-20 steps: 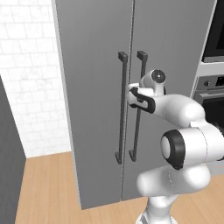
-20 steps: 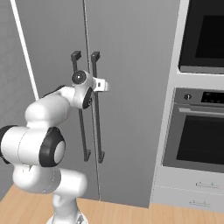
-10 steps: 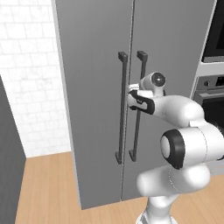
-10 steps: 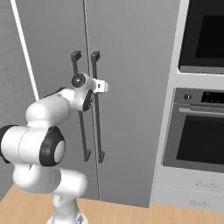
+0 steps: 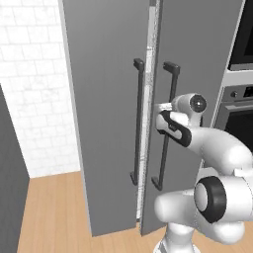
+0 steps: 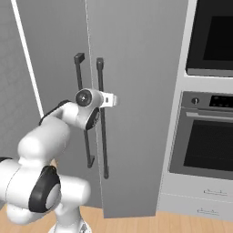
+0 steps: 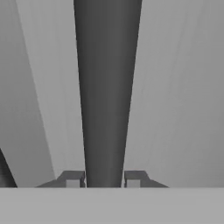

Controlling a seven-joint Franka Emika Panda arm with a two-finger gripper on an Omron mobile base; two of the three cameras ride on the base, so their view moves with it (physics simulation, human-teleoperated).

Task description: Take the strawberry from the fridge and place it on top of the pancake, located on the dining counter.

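Now-closed claw (image 7: 104, 178) clamped on right one of two fridge (image 5: 104, 99) door handles (image 5: 165, 128), previously apart.

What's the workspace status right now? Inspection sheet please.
Surface: wooden floor; no counter seen.
Job's things: fridge, right door ajar with a narrow gap at the centre seam; strawberry and pancake nothing seen.
Clutter: nothing seen.
Grippers: gripper shut on the right door handle, one finger on each side of the bar.
Cables: nothing seen.
Surroundings: built-in oven to the right of the fridge; white tiled wall to its left.
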